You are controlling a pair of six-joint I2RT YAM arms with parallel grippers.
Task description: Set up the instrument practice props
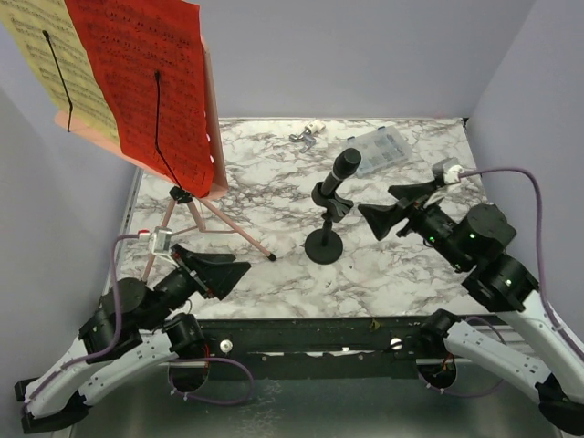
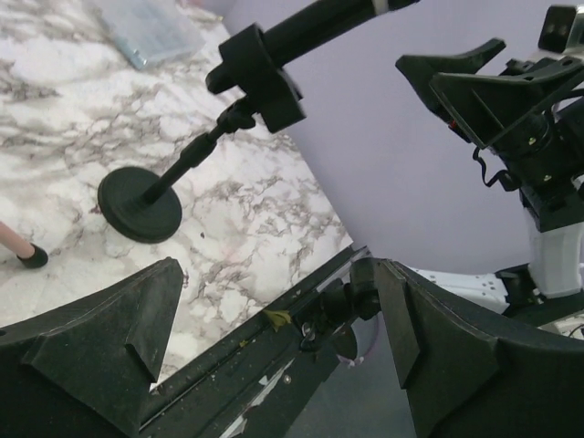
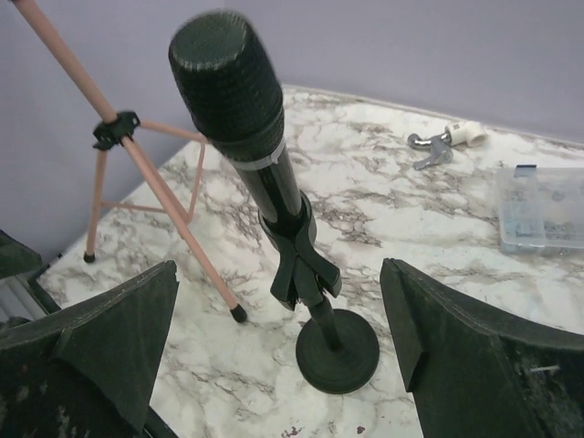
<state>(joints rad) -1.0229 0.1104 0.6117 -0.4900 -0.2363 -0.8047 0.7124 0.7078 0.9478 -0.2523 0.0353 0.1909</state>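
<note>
The bench (image 1: pixel 274 187) is carrying the pink music stand (image 1: pixel 182 193) at left, holding a red page (image 1: pixel 146 73) and yellow page (image 1: pixel 46 55); the microphone (image 1: pixel 330 196) is standing mid-bench. The left fingers (image 2: pixel 100 356) and right fingers (image 3: pixel 100 338) are gaping wide, gripping nothing, the right seemingly short of the microphone.

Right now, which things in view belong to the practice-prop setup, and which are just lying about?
Job: pink music stand, red sheet-music page, yellow sheet-music page, black microphone on its round-based stand.
Lying about: clear compartment box, small white and metal bits.
</note>
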